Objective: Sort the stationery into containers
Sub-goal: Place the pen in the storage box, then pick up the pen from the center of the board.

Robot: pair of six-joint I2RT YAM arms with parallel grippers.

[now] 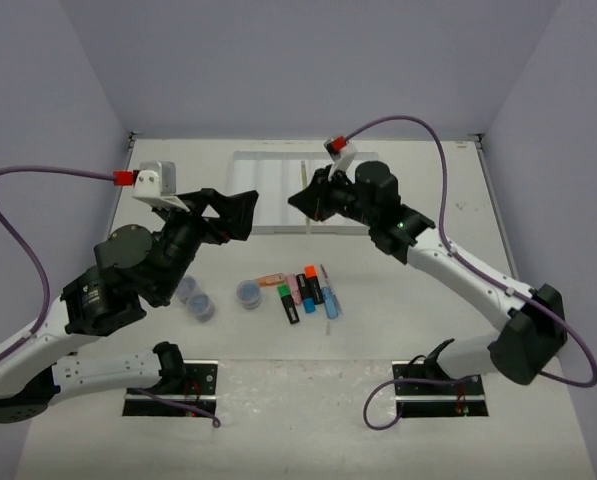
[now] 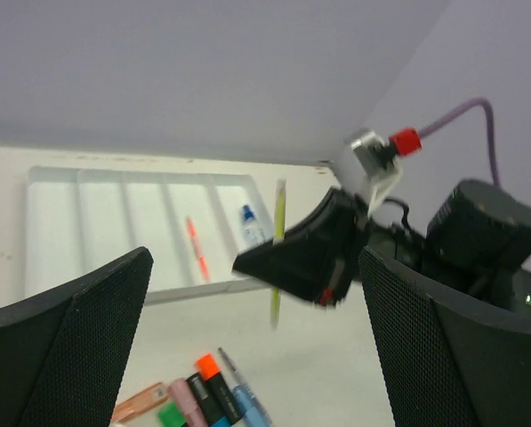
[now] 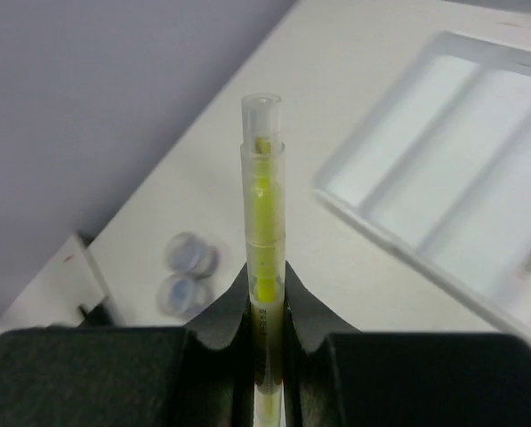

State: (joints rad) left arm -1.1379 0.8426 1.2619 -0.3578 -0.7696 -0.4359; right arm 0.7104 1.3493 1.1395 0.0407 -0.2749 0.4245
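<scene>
My right gripper (image 1: 304,202) is shut on a thin yellow-green pen (image 3: 263,222) and holds it upright over the middle of the near edge of the white tray (image 1: 273,180). The pen also shows in the left wrist view (image 2: 277,240). My left gripper (image 1: 243,215) is open and empty, raised at the tray's near left corner. The tray (image 2: 105,231) holds an orange pen (image 2: 197,249) and a small blue-capped bottle (image 2: 250,227). Several highlighters and a thin pen (image 1: 305,292) lie side by side on the table in front of the tray. Three clear tubs (image 1: 200,303) sit to their left.
Two of the tubs (image 3: 187,271) show left of the pen in the right wrist view. Purple walls close the table at the left, back and right. Both arm bases stand at the near edge.
</scene>
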